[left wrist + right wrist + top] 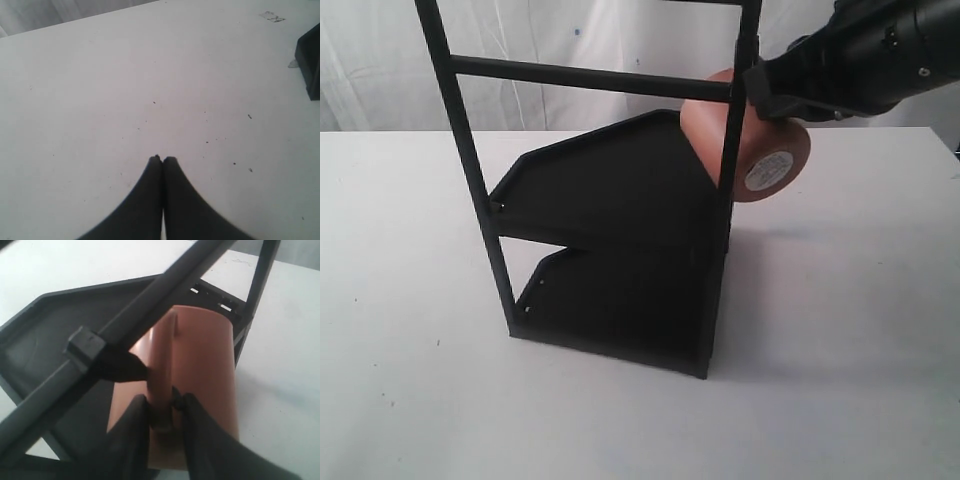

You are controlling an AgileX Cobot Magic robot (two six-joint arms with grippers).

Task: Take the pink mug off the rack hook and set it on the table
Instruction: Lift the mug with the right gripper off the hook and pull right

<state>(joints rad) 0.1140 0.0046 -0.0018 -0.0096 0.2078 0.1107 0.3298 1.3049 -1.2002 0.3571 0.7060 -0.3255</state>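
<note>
The pink mug (798, 145) lies on its side high at the rack's right upright, its base with the white sticker (769, 172) facing the camera. My right gripper (770, 95) is shut on the mug's loop handle (165, 360); its fingers (137, 412) clamp the handle from both sides. The rack hook (122, 366) juts from the upright, and its pointed tip meets the handle beside the mug (205, 365). My left gripper (163, 159) is shut and empty, low over the white table (125, 75), out of the exterior view.
The tall black rack (610, 190) has two shelves, and a thick crossbar (590, 76) runs just left of the mug. One rack corner (311, 65) shows in the left wrist view. White table (840, 330) spreads right of and in front of the rack.
</note>
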